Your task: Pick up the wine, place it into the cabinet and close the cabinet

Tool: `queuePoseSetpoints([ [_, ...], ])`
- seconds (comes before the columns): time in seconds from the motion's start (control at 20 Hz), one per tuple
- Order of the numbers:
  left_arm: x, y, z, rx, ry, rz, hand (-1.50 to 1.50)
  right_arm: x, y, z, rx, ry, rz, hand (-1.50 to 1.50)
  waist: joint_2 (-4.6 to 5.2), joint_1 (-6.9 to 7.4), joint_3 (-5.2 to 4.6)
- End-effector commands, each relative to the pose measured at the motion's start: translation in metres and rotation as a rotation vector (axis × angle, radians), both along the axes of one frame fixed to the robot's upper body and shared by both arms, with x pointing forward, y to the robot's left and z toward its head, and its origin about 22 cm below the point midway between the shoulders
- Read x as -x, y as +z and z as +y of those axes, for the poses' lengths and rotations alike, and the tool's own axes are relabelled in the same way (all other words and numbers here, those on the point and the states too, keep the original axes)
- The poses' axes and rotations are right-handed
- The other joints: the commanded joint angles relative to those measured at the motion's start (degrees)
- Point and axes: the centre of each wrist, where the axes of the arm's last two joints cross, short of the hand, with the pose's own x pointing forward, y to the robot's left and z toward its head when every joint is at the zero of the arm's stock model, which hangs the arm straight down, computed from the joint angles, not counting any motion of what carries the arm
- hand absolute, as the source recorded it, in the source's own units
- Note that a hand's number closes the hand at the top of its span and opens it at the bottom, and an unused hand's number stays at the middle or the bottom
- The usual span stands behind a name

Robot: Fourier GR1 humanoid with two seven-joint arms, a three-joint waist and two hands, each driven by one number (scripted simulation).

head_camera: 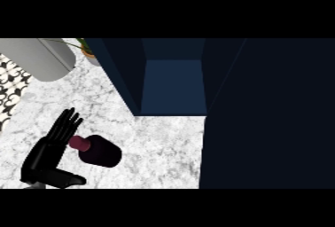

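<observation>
Head view shows left hand (57, 137) open, holding nothing, beside the wine bottle (98, 150); curl fingers around its body before lifting toward the open cabinet (173, 84).

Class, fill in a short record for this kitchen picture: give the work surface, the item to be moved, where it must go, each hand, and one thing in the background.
surface: white marble counter
item: dark wine bottle with a reddish top, on the counter
target: dark blue cabinet, open, nothing seen inside
cabinet door: open, standing at the view's right
left hand: open, fingers straight, just left of the bottle's top
right hand: not in view
background: potted plant at the counter's far edge
</observation>
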Motion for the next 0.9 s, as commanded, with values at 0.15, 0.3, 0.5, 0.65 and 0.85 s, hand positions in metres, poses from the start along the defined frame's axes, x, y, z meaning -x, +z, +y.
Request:
queuePoseSetpoints([
  [0.15, -0.024, -0.031, -0.006, 0.035, -0.014, 0.034, -1.5, -0.001, 0.006, 0.0, -0.003, 0.006, -0.006, -1.5, 0.08, -0.13, -0.02],
  [0.3, -0.015, -0.037, -0.016, 0.018, -0.019, 0.055, -1.5, -0.003, -0.003, -0.011, -0.012, 0.002, -0.001, -1.5, 0.03, -0.01, 0.0],
  [0.5, -0.009, -0.065, -0.028, -0.012, -0.046, 0.055, -1.5, -0.002, -0.005, 0.003, -0.029, -0.009, -0.021, -1.5, 0.07, -0.18, -0.03],
  [0.65, -0.02, -0.056, -0.022, 0.014, -0.043, 0.05, -1.5, -0.009, -0.009, -0.01, -0.014, -0.005, 0.003, -1.5, 0.02, 0.01, 0.0],
  [0.85, -0.005, -0.077, -0.013, 0.011, -0.06, 0.071, -1.5, 0.004, -0.01, -0.004, 0.002, 0.001, -0.009, -1.5, 0.01, -0.05, 0.0],
])
